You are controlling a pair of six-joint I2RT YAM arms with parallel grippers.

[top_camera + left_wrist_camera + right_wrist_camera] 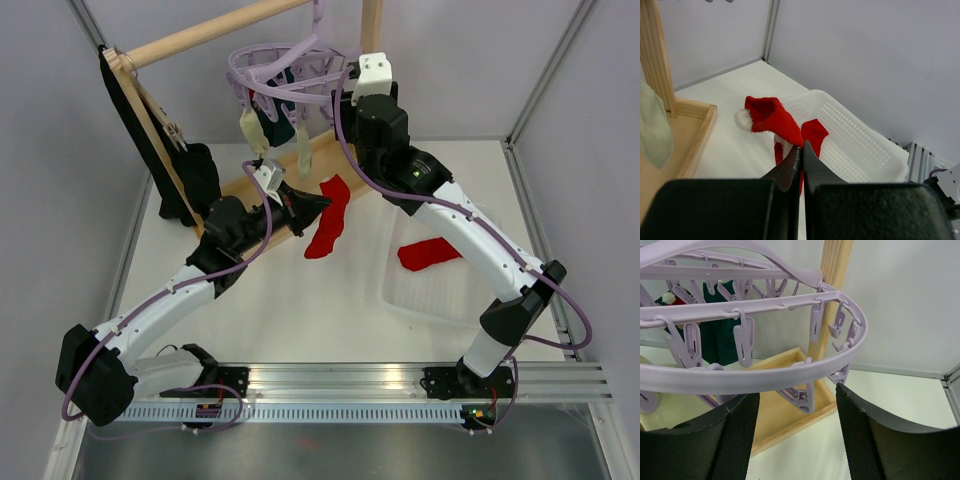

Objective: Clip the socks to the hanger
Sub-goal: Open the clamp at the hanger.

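Nearest on the right, a white perforated basket sat on the pale surface. One red sock lay inside it, not yet picked up.

Left of the basket, toward the middle, the left tool was pinched shut on a second red sock. This sock showed a white tip in the left wrist view. It trailed from the closed fingers, and whether any of it touched the surface could not be told.

Beyond that stood the wooden rack, with a long black cloth draped at its left end.

The lavender hanger hung from the rack at the far middle. Two cream socks and a dark teal sock dangled from its clips. A glimpse of red and white fabric farther back in the right wrist view may have been another clipped sock.

The right tool was up at the hanger's right side, fingers spread wide and gripping nothing. The outer ring crossed just above the gap, and contact could not be told.

As a judgement, the task looked more than half done. At least three socks were clipped and two red ones were left, one in hand and one in the basket. Several clips on the near ring hung free.
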